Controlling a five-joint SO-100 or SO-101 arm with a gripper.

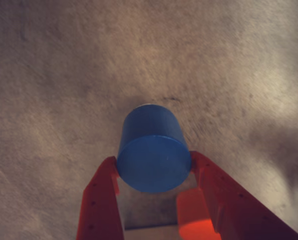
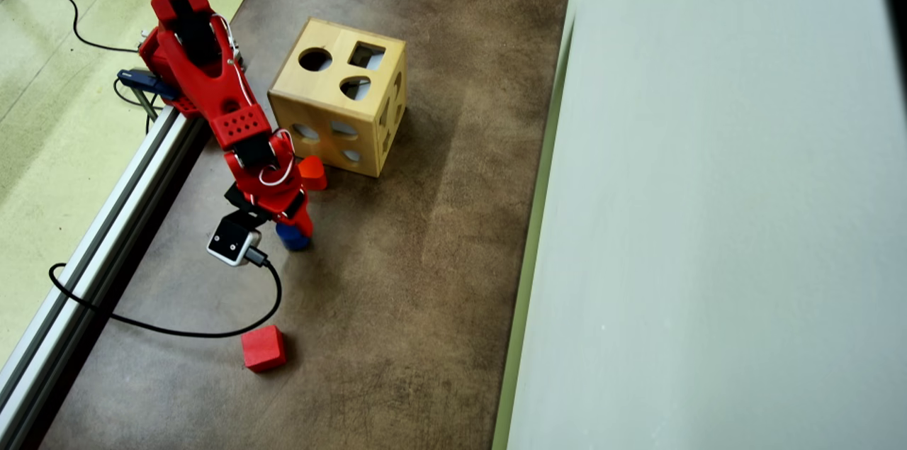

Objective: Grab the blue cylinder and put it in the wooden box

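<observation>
The blue cylinder (image 1: 153, 155) sits between the gripper (image 1: 153, 170) fingers, which press its sides in the wrist view: clamped on it, low over the table (image 2: 425, 259), probably so it can be carried. In the overhead view it lies near the wooden box (image 2: 339, 104), just past the red-orange rounded block (image 2: 312, 172) beside the box. What the box holds is hidden. The red cube (image 2: 263, 349) lies well apart from the box.
</observation>
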